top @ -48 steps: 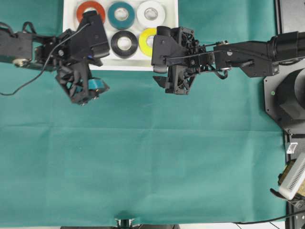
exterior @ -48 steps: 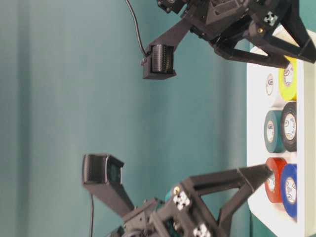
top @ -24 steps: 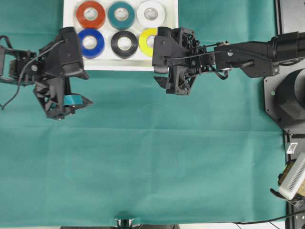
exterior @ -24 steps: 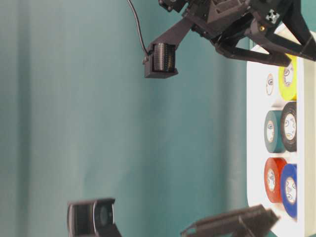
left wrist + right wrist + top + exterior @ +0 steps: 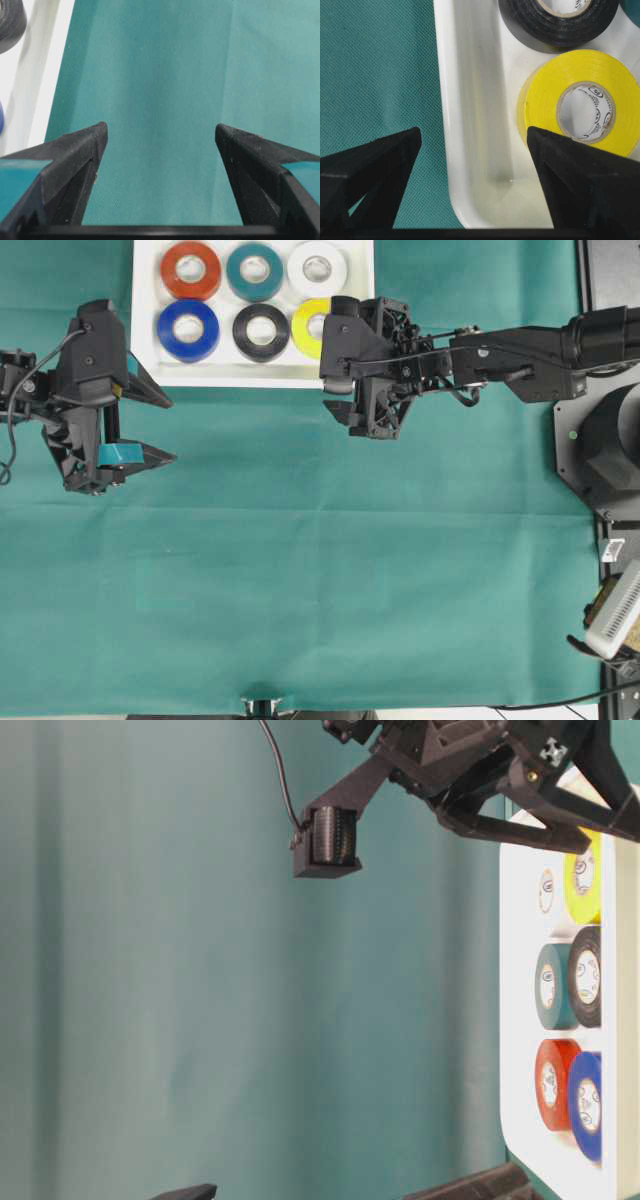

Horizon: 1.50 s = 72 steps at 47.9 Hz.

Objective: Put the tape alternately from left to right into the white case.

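In the overhead view, the white case (image 5: 146,340) is sitting at the top centre-left on the green tabletop (image 5: 330,570), holding six rolls: the orange tape (image 5: 191,270), teal tape (image 5: 254,270) and white tape (image 5: 317,267) behind, the blue tape (image 5: 187,329), black tape (image 5: 260,331) and yellow tape (image 5: 309,326) in front. The left claw (image 5: 143,425) is hanging released at the left edge, below the case. The right claw (image 5: 352,400) is hovering spread wide over the case's lower right corner.

At table level, the case is lying along the right edge.

The left wrist view is showing empty fingers over cloth.

The right wrist view is showing fingers straddling the case rim beside the yellow roll.
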Available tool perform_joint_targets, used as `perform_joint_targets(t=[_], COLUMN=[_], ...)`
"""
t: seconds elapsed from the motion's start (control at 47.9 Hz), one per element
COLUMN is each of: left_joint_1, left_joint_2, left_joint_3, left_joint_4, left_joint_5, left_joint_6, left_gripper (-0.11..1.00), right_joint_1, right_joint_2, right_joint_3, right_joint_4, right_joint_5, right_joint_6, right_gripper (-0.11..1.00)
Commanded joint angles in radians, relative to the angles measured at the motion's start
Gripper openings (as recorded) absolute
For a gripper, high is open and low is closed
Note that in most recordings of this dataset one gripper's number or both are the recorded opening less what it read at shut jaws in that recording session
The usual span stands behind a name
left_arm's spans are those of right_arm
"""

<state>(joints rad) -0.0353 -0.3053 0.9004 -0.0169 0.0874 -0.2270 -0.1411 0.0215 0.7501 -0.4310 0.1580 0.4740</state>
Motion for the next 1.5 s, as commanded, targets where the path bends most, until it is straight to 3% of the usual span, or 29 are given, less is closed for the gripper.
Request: perform_joint_targets(t=[0.0,0.23,0.772,1.064,1.482], left_joint_1=[-0.003,-0.003,-0.051,-0.08,-0.08], left_joint_2=[-0.018,-0.02,-0.083,-0.094,-0.13], left_joint_3=[-0.008,-0.006,0.061,0.109,0.152], left_joint_4=[0.0,-0.002,-0.002,-0.002,-0.003], left_joint_5=[-0.011,-0.011,-0.054,-0.155,-0.163], left_joint_6=[0.003,0.005,0.009,0.118,0.124], left_gripper=[0.93,0.93,0.93,0.92,0.92], right_joint_1=[0.003,0.025,0.089,0.089,0.089], right_joint_2=[-0.029,-0.063,-0.213,-0.261,-0.337], right_joint_3=[-0.008,0.005,0.147,0.222,0.29], right_joint_4=[0.002,0.002,0.002,0.002,0.002], right_joint_5=[-0.008,-0.037,-0.281,-0.362,-0.38], right_joint_6=[0.002,0.002,0.002,0.002,0.002], right_gripper=[0.79,0.79,0.79,0.79,0.79])
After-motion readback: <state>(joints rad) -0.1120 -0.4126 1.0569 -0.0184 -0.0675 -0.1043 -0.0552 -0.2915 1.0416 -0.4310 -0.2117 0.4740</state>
